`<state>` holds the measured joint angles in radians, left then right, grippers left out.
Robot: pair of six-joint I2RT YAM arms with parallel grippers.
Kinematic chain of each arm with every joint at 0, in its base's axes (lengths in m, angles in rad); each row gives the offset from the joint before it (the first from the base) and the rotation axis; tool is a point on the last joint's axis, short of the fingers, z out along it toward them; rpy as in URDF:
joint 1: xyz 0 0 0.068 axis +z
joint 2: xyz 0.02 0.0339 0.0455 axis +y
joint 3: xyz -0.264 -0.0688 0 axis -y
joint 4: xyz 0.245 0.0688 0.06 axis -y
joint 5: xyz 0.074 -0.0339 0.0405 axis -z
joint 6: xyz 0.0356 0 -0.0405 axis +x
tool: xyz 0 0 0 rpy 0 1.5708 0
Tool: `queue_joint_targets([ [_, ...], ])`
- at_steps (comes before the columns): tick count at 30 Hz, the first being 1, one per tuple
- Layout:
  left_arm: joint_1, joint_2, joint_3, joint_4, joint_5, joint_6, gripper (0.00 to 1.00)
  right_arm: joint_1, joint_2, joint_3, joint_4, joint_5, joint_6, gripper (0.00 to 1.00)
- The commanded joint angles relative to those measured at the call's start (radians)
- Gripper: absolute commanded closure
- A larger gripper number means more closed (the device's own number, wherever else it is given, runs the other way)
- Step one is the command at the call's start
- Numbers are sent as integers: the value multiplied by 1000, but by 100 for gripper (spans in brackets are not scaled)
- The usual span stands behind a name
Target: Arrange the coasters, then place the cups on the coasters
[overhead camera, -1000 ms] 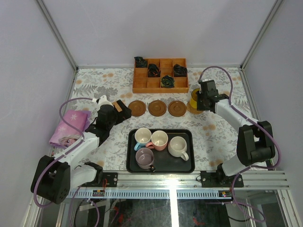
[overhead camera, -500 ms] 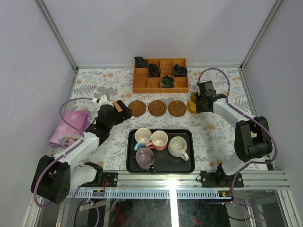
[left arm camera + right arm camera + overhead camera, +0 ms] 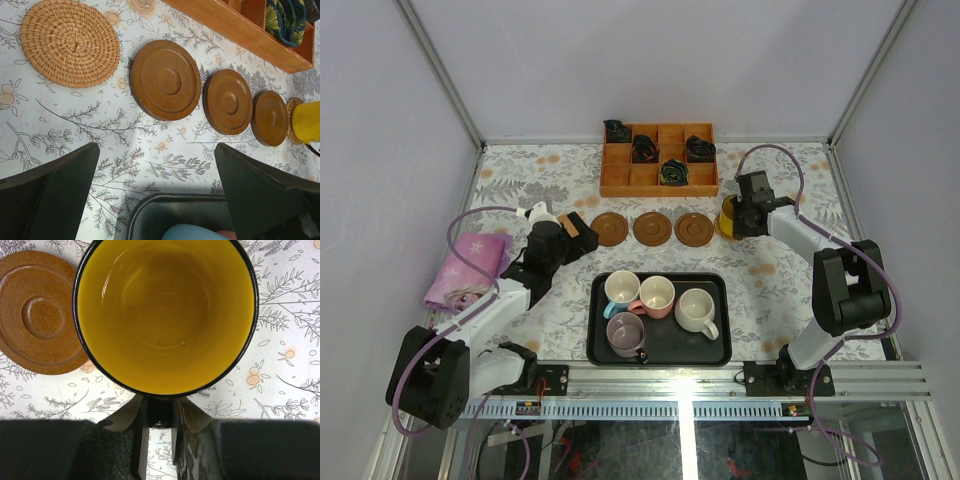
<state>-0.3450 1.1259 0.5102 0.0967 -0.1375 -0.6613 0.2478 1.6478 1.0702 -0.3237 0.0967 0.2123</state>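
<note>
My right gripper [image 3: 160, 412] is shut on the dark handle of the yellow cup [image 3: 165, 310], which stands upright at the right end of the coaster row [image 3: 728, 215]. A tan woven coaster [image 3: 291, 120] peeks out beside it. Three dark brown coasters [image 3: 610, 228] [image 3: 652, 228] [image 3: 694, 229] lie in a line, with another tan woven coaster [image 3: 70, 42] at the left end. The blue [image 3: 620, 290], pink [image 3: 656, 296], cream [image 3: 695, 310] and mauve [image 3: 625, 333] cups sit in the black tray [image 3: 720, 350]. My left gripper [image 3: 156, 155] hangs open over the tablecloth near the tray's corner.
An orange wooden grid box [image 3: 658, 160] with dark bundles stands behind the coaster row. A pink cloth bundle [image 3: 470, 268] lies at the left edge. Metal frame posts and walls bound the floral tablecloth.
My right gripper has moved slightly down with the yellow cup, and its elbow has swung in. The left arm has not moved.
</note>
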Motion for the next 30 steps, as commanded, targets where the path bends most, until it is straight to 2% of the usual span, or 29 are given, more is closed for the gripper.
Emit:
queue_joint_targets([
  [1, 8, 10, 27, 23, 7, 2, 0, -6, -8, 60, 54, 36, 16, 91],
  [5, 8, 9, 27, 21, 10, 3, 0, -7, -16, 60, 34, 49, 28, 66],
  [9, 7, 4, 23, 16, 9, 3, 0, -7, -41, 56, 8, 59, 38, 48],
  [17, 7, 1, 27, 14, 20, 0, 0, -6, -99, 46, -43, 49, 62, 34],
  [22, 8, 1, 28, 15, 23, 0, 0, 8, -203, -5, -48, 24, 93, 32],
  [30, 8, 19, 29, 23, 30, 2, 0, 229, -424, -67, -80, 104, 95, 28],
])
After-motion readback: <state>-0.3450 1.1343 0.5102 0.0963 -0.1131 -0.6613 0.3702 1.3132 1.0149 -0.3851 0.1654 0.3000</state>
